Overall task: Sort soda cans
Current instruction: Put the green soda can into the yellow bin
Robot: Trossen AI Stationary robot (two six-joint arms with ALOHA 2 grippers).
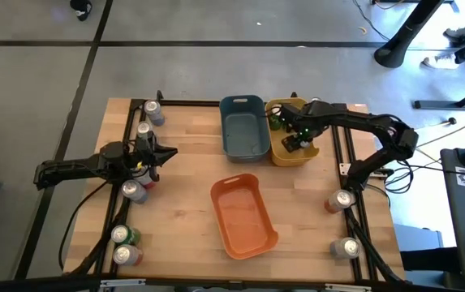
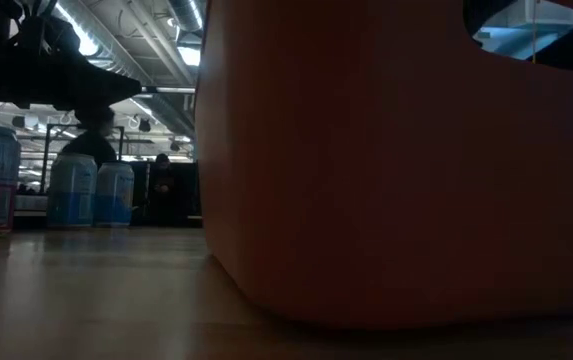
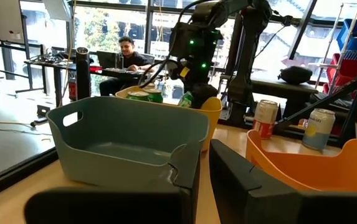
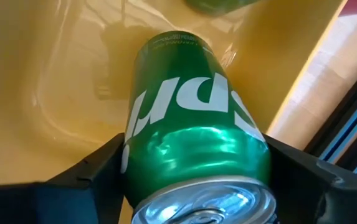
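Overhead view of a wooden table (image 1: 183, 203) with two dark robot arms and three plastic bins. A blue-grey bin (image 1: 244, 127) and a yellow bin (image 1: 279, 152) stand side by side at the far middle; an orange bin (image 1: 244, 215) lies nearer the front, turned at a slant.

The right gripper (image 1: 299, 139) reaches down into the yellow bin. Its wrist view shows the fingers (image 4: 91, 171) pinching a green can (image 4: 194, 155) by its sides, silver top toward the camera. White letters on the can, seen upside down, read "Spr"; the rest of the word curves out of sight. The yellow floor of the bin lies just behind it, and the edge of another green can (image 4: 218, 5) shows beyond.

The left gripper (image 1: 161, 152) hovers at the table's left side, its fingers spread with nothing between them, pointing toward the bins.

Loose soda cans stand along both edges: two at the far left (image 1: 154, 112), two by the left gripper (image 1: 133, 191), two at the near left (image 1: 123, 236), and two on the right (image 1: 342, 200). Their labels cannot be read.

In the left wrist view, a person (image 3: 127, 53) sits at a desk in the room beyond.
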